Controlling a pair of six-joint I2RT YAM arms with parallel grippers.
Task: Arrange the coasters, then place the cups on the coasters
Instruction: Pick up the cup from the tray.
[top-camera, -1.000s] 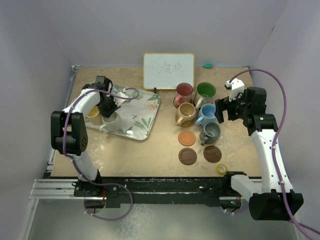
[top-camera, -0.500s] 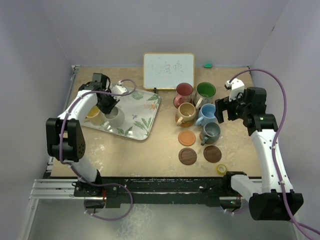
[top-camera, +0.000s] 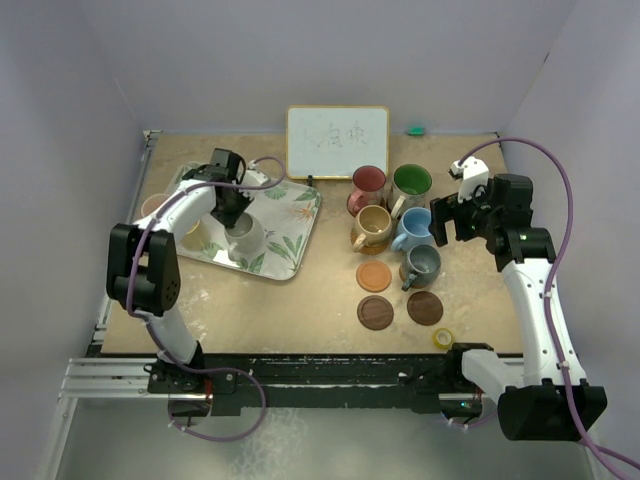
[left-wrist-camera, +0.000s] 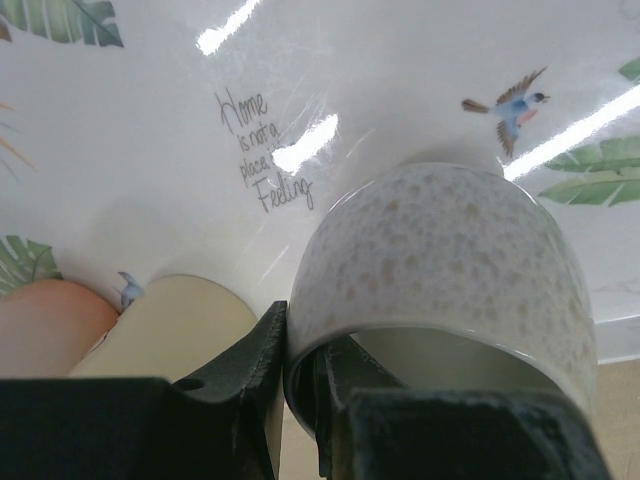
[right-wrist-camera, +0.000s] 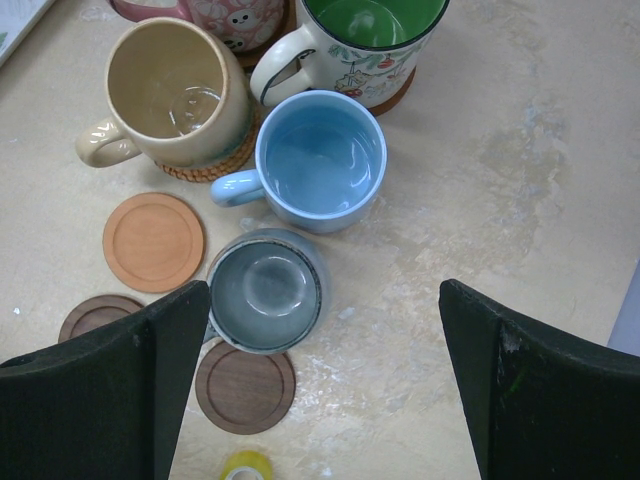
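White speckled ceramic mug sits at the near part of the white leaf-and-bird printed tray. I can't tell if it's lifted or resting. Left gripper is pinched on its wall at the rim, one finger inside, one outside, jaws nearly together.

My read on handling: glazed ceramic, so rigid, fairly heavy and slick. It would chip if it knocks a neighbour. A rim pinch on one side lets the mug swing or tilt, and it looks tipped in the wrist view, so I'd move slowly and set it down flat. The handle isn't in view from here.

Just beside it on the tray are a pale yellow mug and a peach-pink mug.

Free spots are well apart to the right: a round orange coaster and two dark brown round coasters lie bare by the grey mug.

Right gripper hangs above that cluster, fingers spread wide, holding nothing.
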